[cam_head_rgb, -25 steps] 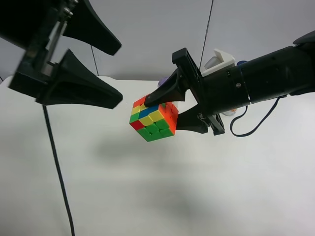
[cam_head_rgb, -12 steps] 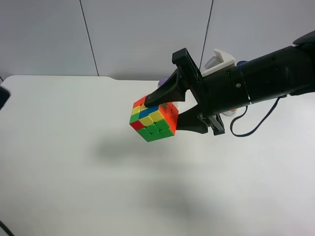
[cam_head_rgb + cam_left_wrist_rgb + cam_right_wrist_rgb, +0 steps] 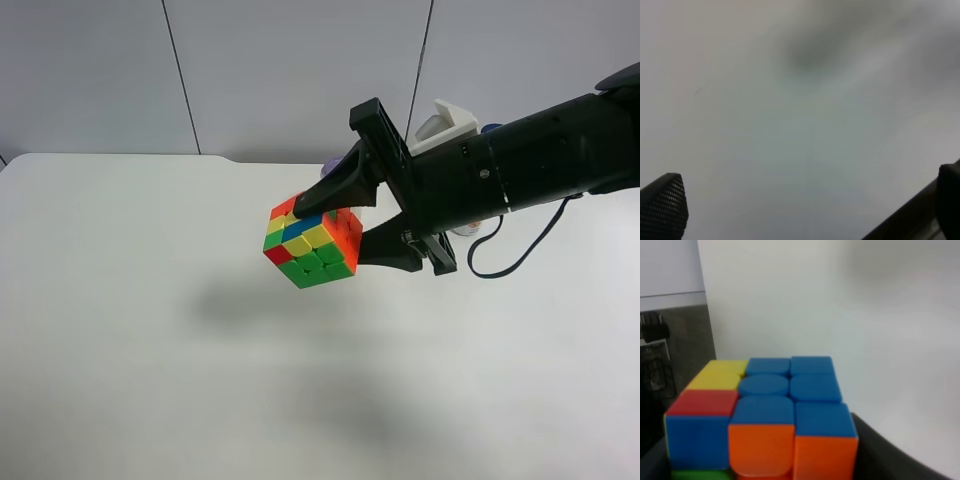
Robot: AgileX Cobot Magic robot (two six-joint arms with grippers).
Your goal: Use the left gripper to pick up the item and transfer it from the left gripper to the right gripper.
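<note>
The cube [image 3: 312,245] hangs in mid-air at the centre of the high view, well above the table [image 3: 150,400]. It is clamped between the two black fingers of the right pincer [image 3: 342,222], which reaches in from the right of the frame. One finger presses on its upper side and the other on its lower right side. That arm's own camera confirms the hold: the cube [image 3: 775,405] fills the bottom of the picture, blue face up, with a dark finger [image 3: 885,452] touching its right flank. The cube has no long axis; it sits tilted, one corner pointing to the lower left. The left pincer [image 3: 807,200] is out of the high view altogether. Its wrist picture shows its fingertips [image 3: 665,202] spread wide apart with only blurred grey between them, so it holds nothing. Judged from this, the handover looks done, and any coming move belongs to the right arm alone. Room is generous: the table is bare to the left of and below the cube, marked only by a soft shadow [image 3: 240,300]. The things close by are the cable [image 3: 500,255] looping under the arm and a few items behind the cube and arm.
</note>
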